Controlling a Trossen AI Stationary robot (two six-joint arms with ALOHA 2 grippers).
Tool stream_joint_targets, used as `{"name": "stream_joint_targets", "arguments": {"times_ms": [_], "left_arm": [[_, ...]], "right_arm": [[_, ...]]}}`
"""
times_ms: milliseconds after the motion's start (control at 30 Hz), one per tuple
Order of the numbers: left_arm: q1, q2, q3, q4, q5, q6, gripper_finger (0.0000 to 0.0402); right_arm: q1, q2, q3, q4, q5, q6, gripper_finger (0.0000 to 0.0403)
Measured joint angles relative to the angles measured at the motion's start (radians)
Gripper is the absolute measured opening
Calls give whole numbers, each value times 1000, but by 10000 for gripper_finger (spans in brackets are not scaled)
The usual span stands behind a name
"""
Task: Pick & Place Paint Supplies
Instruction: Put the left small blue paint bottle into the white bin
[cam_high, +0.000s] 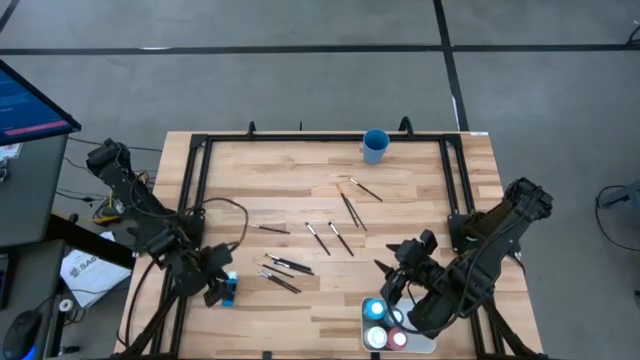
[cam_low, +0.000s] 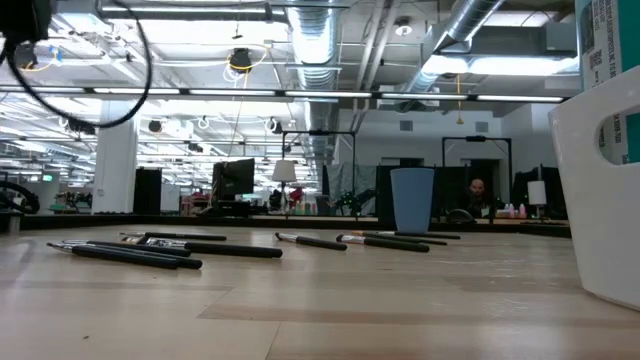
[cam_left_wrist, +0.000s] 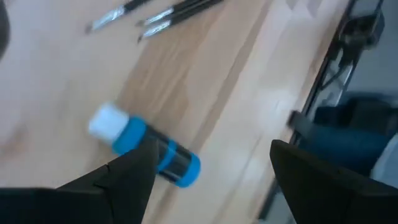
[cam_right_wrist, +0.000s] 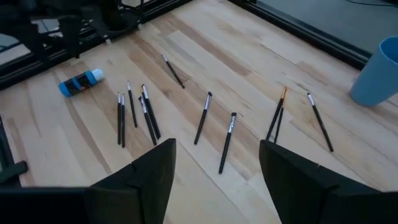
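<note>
The left gripper (cam_high: 222, 290) hangs low over the near left part of the wooden table (cam_high: 300, 180), its fingers (cam_left_wrist: 124, 177) spread wide and holding nothing. Just beside it, lying on its side on the wood, is a blue paint bottle (cam_high: 230, 289) with a white cap; in the left wrist view the bottle (cam_left_wrist: 144, 146) lies partly behind one finger, and whether that finger touches it cannot be told. The right gripper (cam_high: 392, 281) is held above the near right part of the table, its fingers (cam_right_wrist: 155, 168) also standing wide apart with nothing between them. Close to it, at the near edge, sits a white tray (cam_high: 430, 345) holding several paint bottles (cam_high: 378, 322), seen from above as a blue cap, pale caps and a reddish one. The thin dark paintbrushes are scattered across the middle of the table: a cluster of them (cam_high: 283, 272) lies near the blue bottle, a single one (cam_high: 270, 229) lies apart toward the left, two more (cam_high: 330, 238) lie side by side near the centre, and another group (cam_high: 352, 200) lies farther back. A blue cup (cam_high: 375, 146) stands upright near the far edge, well apart from both grippers. In the low view the brushes (cam_low: 160, 250) lie flat on the wood, with the cup (cam_low: 412, 200) behind them and the tray wall (cam_low: 600, 200) close at the right.
</note>
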Motion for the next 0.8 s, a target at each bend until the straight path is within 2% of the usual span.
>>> {"name": "stream_joint_targets", "arguments": {"times_ms": [200,400,667,800], "left_arm": [[-33,75,2,-66,27,-175,301],[-15,203,2,-80,26,-257,301],[-17,285,2,49,23,-343,301],[-17,319,2,58,25,-389,301]], "right_arm": [[-20,0,0,0,0,-6,223],[-23,0,0,0,0,-16,223],[-23,0,0,0,0,-16,223],[-23,0,-20,13,0,-16,223]]}}
